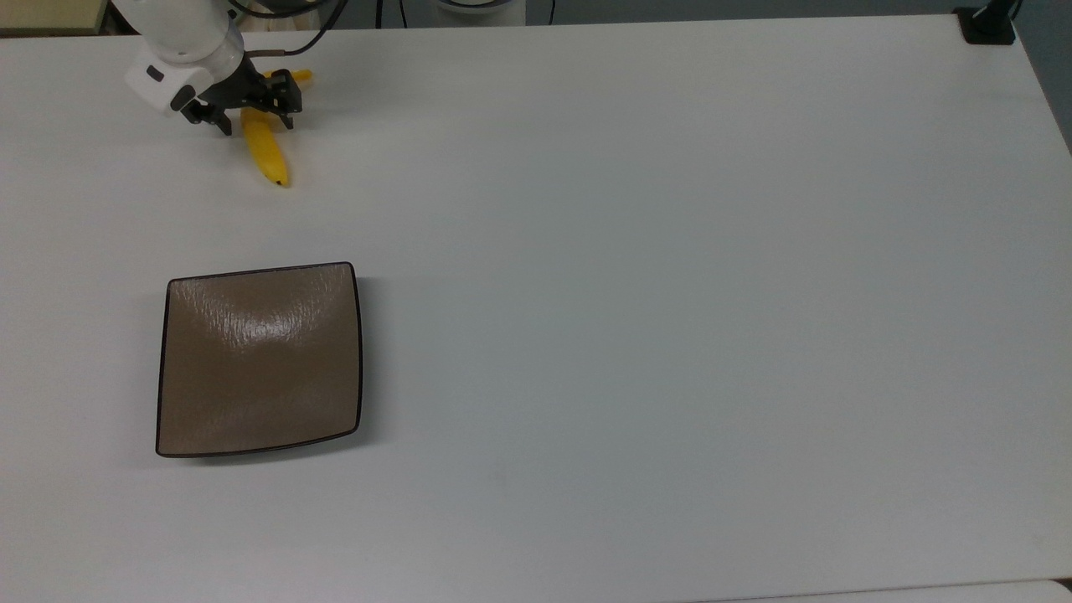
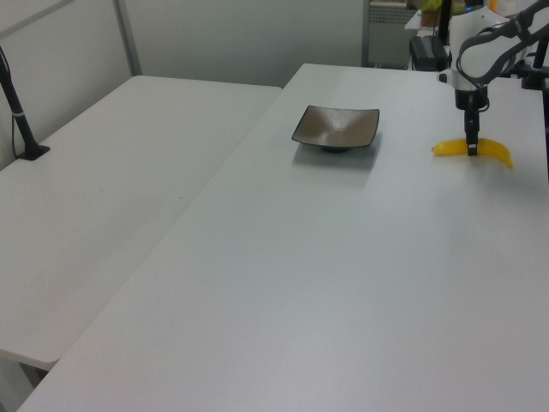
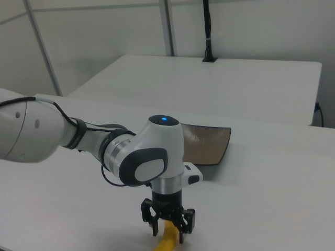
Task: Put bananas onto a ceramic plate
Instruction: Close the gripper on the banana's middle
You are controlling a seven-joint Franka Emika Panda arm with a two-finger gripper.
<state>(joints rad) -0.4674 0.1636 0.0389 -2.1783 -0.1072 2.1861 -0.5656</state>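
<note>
A bright yellow banana (image 1: 268, 155) lies on the white table near the top view's upper left corner, its dark tip toward the plate. My gripper (image 1: 254, 120) is down over the banana's middle, open, with one black finger on each side of it. In the right view the gripper (image 3: 168, 231) straddles the banana (image 3: 166, 242) just above the table. In the left view the gripper (image 2: 471, 149) stands upright on the banana (image 2: 495, 152). The square taupe-brown ceramic plate (image 1: 260, 360) sits bare lower down the top view's left side; the same plate (image 2: 336, 127) (image 3: 207, 144) appears from the sides.
The white table (image 1: 670, 293) stretches wide to the top view's right. A black clamp mount (image 1: 988, 25) sits at its upper right corner. A second white table (image 2: 103, 172) with a black post (image 2: 17, 103) adjoins on the left view's left.
</note>
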